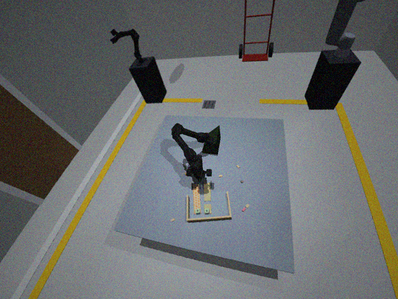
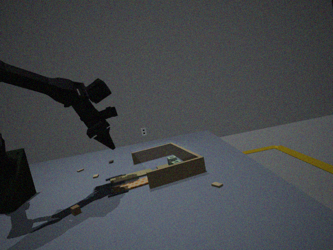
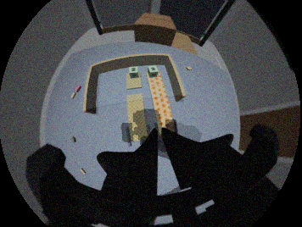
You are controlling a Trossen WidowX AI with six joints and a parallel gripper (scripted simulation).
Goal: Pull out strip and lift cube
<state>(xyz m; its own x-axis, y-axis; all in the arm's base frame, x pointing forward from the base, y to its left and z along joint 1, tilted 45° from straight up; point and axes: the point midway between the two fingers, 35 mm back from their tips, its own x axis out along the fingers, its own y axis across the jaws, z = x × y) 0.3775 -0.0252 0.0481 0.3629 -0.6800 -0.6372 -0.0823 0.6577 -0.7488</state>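
My gripper [image 1: 199, 181] [image 2: 113, 147] [image 3: 159, 130] is shut and empty, above and short of the strips' near ends. An orange-dotted strip [image 1: 196, 200] [image 2: 139, 183] [image 3: 158, 95] lies in one piece, with a pale green cube [image 1: 197, 211] [image 3: 153, 71] on its far end. Beside it a plain yellow strip [image 1: 207, 194] [image 2: 142, 172] [image 3: 135, 102] is parted by a gap from a short yellow piece [image 2: 161, 167] [image 3: 134, 83], which carries another pale green cube [image 1: 206, 211] [image 2: 171, 160] [image 3: 133, 73]. Both cubes bear dark marks too blurred to read. The arm's shadow covers the near ends.
A three-sided wooden wall [image 1: 208, 219] [image 2: 177, 173] [image 3: 95, 89] stands around the strips' far ends, open towards the arm. Dark low bars flank the near ends. Small loose blocks lie around, among them a brown block [image 2: 76, 209], a tan block [image 2: 216, 184] and a pink piece [image 1: 244, 209] [image 3: 78, 88].
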